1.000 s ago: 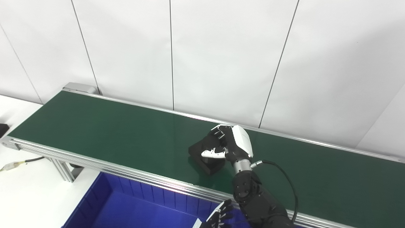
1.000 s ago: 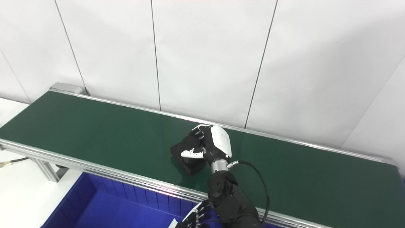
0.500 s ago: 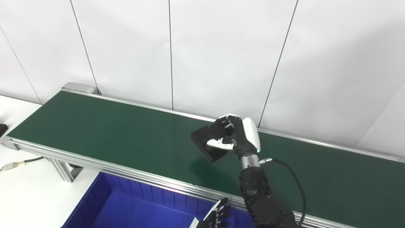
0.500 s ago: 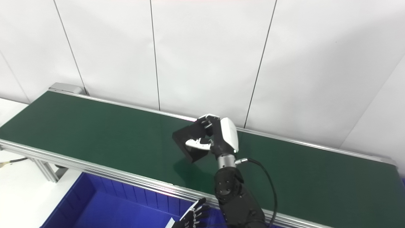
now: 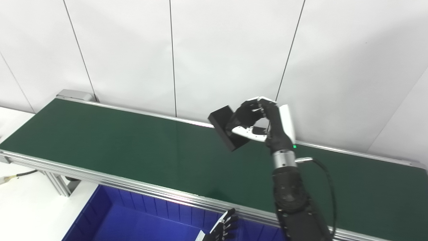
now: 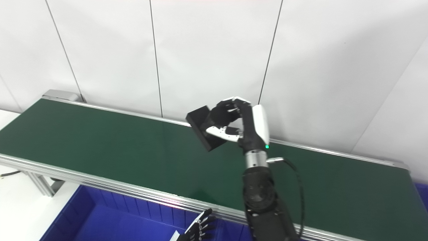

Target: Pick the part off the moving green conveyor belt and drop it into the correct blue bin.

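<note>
Our right hand (image 5: 264,122) is clamped on the black part (image 5: 227,131), fingers over its top and thumb beneath, holding it tilted in the air above the belt's (image 5: 117,144) far edge. We judge the pick done and the carry in hand. Next we must swing it to the right, to the bin past the belt's end, while our left hand (image 5: 222,231) waits, fingers spread.
</note>
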`<move>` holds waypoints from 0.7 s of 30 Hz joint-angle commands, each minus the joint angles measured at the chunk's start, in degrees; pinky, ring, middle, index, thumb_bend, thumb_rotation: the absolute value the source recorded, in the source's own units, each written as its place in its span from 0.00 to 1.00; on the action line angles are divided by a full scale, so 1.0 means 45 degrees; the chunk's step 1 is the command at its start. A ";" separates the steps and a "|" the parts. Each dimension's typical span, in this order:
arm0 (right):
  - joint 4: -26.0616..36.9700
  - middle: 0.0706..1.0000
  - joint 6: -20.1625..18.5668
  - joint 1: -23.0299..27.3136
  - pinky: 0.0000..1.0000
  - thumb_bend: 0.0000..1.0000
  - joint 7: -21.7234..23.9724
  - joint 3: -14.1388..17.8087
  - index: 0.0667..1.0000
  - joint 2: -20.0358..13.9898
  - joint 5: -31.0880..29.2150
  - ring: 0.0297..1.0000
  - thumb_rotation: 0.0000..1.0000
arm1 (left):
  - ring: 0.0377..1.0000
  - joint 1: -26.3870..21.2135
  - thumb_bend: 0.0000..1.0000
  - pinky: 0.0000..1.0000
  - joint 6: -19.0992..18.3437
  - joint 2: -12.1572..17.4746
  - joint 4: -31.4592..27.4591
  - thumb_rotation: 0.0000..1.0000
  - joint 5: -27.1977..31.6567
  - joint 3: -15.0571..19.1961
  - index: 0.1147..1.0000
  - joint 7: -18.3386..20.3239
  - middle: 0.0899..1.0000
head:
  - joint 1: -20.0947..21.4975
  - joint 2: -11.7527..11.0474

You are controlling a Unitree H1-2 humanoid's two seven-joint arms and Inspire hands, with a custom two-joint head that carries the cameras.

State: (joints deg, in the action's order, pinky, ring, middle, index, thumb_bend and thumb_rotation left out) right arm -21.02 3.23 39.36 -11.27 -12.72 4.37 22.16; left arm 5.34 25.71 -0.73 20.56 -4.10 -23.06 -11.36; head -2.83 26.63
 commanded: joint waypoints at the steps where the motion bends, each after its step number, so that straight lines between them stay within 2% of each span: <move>1: 0.1339 0.45 -0.0313 0.0148 0.46 0.52 0.0298 0.0271 0.45 -0.0228 -0.0109 0.45 0.00 | 0.87 -0.0154 0.86 0.82 0.0270 -0.0012 -0.0244 0.90 -0.0102 0.0029 0.95 -0.0002 0.90 | -0.0007 0.0013; 5: 0.3493 0.45 -0.1117 -0.0637 0.44 0.52 0.0893 0.0706 0.46 -0.0631 -0.0444 0.44 0.00 | 0.87 -0.0127 0.86 0.83 0.0271 0.0038 -0.0353 0.92 -0.0094 0.0035 0.96 0.0043 0.90 | 0.0253 0.0110; 11: 0.7496 0.46 -0.2934 -0.2028 0.38 0.52 0.1946 0.0996 0.47 -0.1170 -0.0272 0.41 0.00 | 0.88 -0.0062 0.87 0.84 0.0271 0.0204 -0.0529 0.94 0.0027 0.0185 0.97 0.0254 0.91 | 0.0913 0.0372; 16: 0.9384 0.46 -0.3589 -0.3021 0.37 0.52 0.2503 0.1197 0.48 -0.1467 -0.0328 0.40 0.00 | 0.88 0.0004 0.87 0.84 0.0270 0.0380 -0.0566 0.94 0.0159 0.0401 0.97 0.0492 0.90 | 0.1451 0.0680; 17: 0.9710 0.46 -0.3723 -0.3238 0.38 0.52 0.2598 0.1254 0.48 -0.1535 -0.0299 0.41 0.00 | 0.88 0.0025 0.87 0.84 0.0270 0.0442 -0.0590 0.93 0.0199 0.0467 0.97 0.0554 0.90 | 0.1820 0.0912; 20: 1.0551 0.45 -0.4103 -0.3921 0.40 0.52 0.2762 0.1427 0.47 -0.1691 -0.0123 0.42 0.00 | 0.87 0.0088 0.87 0.83 0.0270 0.0589 -0.0604 0.92 0.0334 0.0683 0.96 0.0758 0.89 | 0.2069 0.1097; 21: 1.0830 0.45 -0.4121 -0.4220 0.40 0.52 0.2772 0.1494 0.47 -0.1767 -0.0014 0.42 0.00 | 0.86 0.0114 0.87 0.83 0.0270 0.0634 -0.0602 0.91 0.0427 0.0801 0.96 0.0873 0.88 | 0.2295 0.1335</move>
State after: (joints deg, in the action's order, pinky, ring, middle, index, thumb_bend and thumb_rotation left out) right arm 24.74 -14.87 20.30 1.28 -6.59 -3.12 21.37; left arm 5.64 25.71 1.89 19.31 -2.68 -19.88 -8.80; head 6.50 31.55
